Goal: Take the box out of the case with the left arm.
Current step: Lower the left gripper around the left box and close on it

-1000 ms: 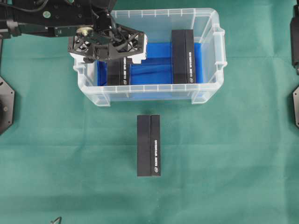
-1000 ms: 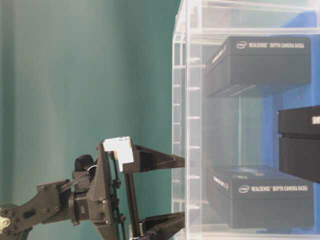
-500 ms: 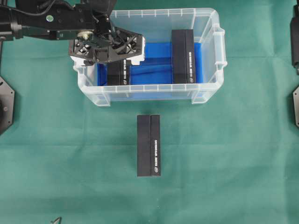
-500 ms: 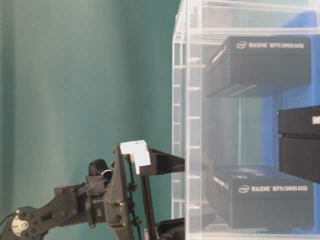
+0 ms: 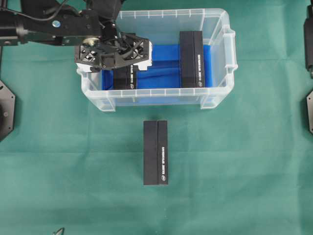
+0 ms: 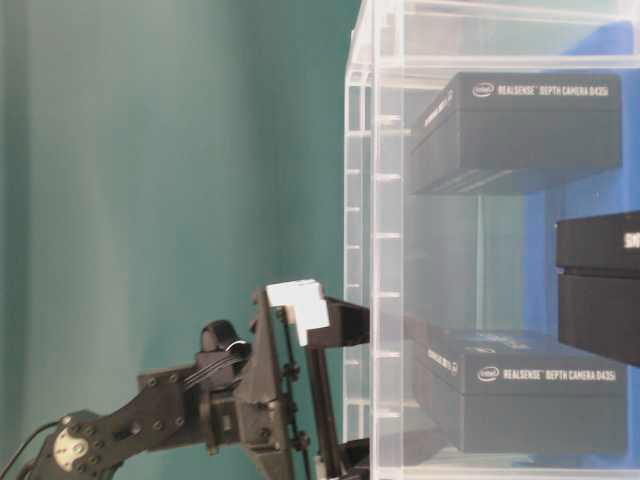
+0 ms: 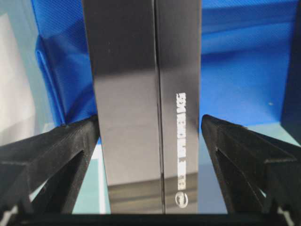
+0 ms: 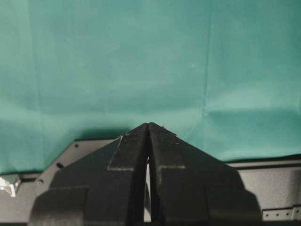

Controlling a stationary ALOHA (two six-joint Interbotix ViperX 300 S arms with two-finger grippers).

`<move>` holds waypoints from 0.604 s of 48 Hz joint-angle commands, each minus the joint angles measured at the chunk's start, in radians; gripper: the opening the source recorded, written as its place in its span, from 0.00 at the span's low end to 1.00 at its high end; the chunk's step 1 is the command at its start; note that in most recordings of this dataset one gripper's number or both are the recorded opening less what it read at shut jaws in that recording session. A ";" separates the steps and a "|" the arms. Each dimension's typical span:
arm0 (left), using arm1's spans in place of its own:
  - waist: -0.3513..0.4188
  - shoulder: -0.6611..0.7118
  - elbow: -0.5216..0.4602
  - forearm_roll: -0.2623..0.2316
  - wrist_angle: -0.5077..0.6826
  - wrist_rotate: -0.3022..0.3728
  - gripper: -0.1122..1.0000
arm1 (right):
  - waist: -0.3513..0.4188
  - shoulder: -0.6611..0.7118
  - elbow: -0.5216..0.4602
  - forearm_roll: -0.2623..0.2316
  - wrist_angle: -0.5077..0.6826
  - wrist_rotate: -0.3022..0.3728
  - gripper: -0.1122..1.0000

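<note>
Black tool [image 7: 150,141] open, straddling box [image 7: 146,94]

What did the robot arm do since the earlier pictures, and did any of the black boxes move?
The left gripper went down deeper into the case. Its open fingers now sit on both sides of the box on the left of the overhead view, but I can't tell if they're squeezing it yet. All three boxes stayed put, and the right gripper is shut over the cloth.
</note>
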 commanded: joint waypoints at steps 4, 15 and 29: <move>0.005 0.006 -0.023 0.005 -0.005 0.005 0.89 | 0.000 -0.003 -0.017 -0.002 -0.006 0.000 0.10; 0.005 0.020 -0.018 0.003 -0.005 0.005 0.89 | 0.000 -0.003 -0.017 -0.002 -0.006 -0.002 0.10; 0.006 0.029 -0.026 0.002 -0.005 0.003 0.89 | -0.002 -0.003 -0.017 -0.002 -0.006 -0.002 0.10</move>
